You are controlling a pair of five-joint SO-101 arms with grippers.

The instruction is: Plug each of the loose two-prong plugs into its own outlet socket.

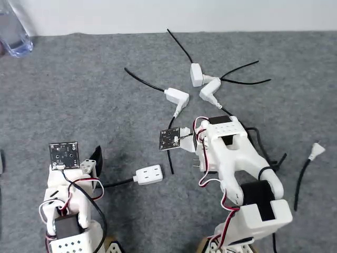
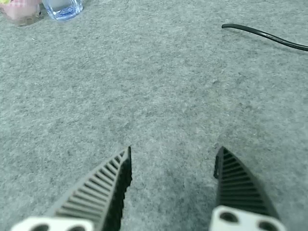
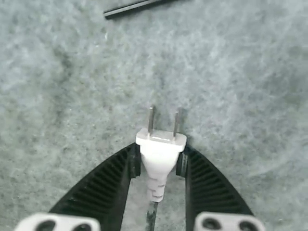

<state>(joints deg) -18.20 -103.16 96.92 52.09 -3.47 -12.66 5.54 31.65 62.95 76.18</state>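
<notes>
Two-prong plug (image 3: 160,149), white, pinched by its body between the ribbed black fingers (image 3: 113,185) of the right gripper (image 3: 160,154); jaws closed down to the plug's width and pressing on both flanks. Long axis across the fingers. Prongs (image 3: 152,119) leading, pointing out sideways from the fingers, level along the grey carpet (image 3: 250,86); ribbed collar and black cord (image 3: 151,214) trailing back between the jaws. Prongs side by side, bare, outside any socket, with their shadow on the carpet just beyond. Held low over the carpet, beneath the front of the right arm (image 1: 237,158) in the high view.

Outlet block (image 1: 149,174) white, flat on the carpet between the two arms, slots facing up, on a black lead (image 1: 118,182) running toward the left arm (image 1: 68,211). Near the held plug's side of the table, but apart from it.

Farther up the table, three more white plugs on black cords: nearest plug (image 1: 177,97) bent at an angle, far plug (image 1: 196,75) and middle plug (image 1: 210,89) just beside each other. Small plug (image 1: 316,151) well apart at the right edge.

Left gripper (image 2: 173,161) part open, holding nothing, over bare carpet, with a clear glass (image 2: 62,7) far ahead.
</notes>
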